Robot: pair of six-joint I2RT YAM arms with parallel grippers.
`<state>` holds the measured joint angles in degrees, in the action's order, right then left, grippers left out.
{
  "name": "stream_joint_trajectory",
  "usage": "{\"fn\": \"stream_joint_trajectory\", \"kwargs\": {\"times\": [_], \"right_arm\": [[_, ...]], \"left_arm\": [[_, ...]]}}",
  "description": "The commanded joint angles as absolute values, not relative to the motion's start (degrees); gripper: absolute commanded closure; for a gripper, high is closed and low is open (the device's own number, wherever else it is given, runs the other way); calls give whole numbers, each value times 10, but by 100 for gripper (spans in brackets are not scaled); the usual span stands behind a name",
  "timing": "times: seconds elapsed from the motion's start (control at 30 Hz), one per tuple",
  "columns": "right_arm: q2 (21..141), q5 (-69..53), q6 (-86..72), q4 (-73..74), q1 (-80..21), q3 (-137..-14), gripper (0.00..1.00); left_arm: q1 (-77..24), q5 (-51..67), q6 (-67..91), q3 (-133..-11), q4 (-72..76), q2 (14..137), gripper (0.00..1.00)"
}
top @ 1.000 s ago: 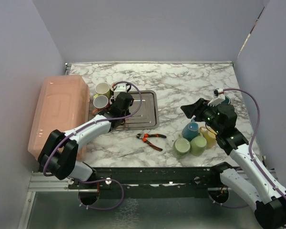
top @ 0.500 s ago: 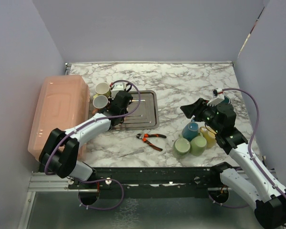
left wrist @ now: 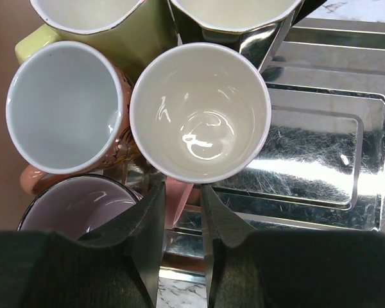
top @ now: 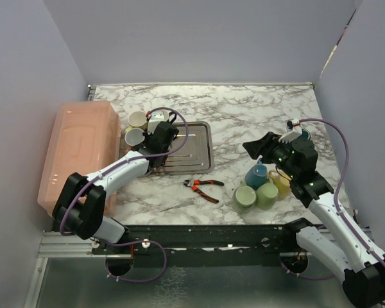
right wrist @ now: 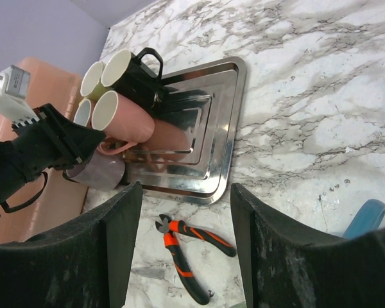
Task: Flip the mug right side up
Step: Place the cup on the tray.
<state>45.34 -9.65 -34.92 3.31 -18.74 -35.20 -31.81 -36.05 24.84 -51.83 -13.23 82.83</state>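
The pink mug [left wrist: 200,112] stands mouth-up on the steel tray [left wrist: 321,154] with its cream inside showing, so the turning itself looks done. In the left wrist view its handle [left wrist: 178,205] points to 6 o'clock, and the left gripper [left wrist: 181,196] has its jaws closed narrowly on it. A blue-lined mug [left wrist: 63,106] sits just beside it at 9 o'clock and a lilac mug [left wrist: 77,205] at 7. What is left, I judge, is letting go and backing away without tipping it. The right gripper [right wrist: 183,189] hangs empty with jaws apart, toward 3 o'clock of the marble table [top: 256,112].
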Motion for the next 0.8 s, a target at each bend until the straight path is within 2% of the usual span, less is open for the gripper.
{"fn": "stream_joint_trajectory", "kwargs": {"times": [0.0,0.27,0.4,0.43,0.5,0.63,0.77], "right_arm": [[449,-81,-349,54,-186,-367,39],[447,-43,-331,122,-187,-401,39],[469,18,-306,223,-186,-446,38],[479,30,-293,253,-187,-462,36],[496,50,-262,309,-187,-490,22],[514,113,-245,353,-186,-512,13],[543,137,-259,361,-186,-523,11]], "left_arm": [[-314,-361,253,-542,-153,812,69],[-314,-295,250,-559,-159,744,54],[-314,-260,254,-558,-160,692,37],[-314,-251,251,-557,-160,679,31],[-314,-236,245,-554,-161,656,21],[-314,-242,257,-536,-165,584,3],[-314,-233,247,-517,-166,518,1]]}}
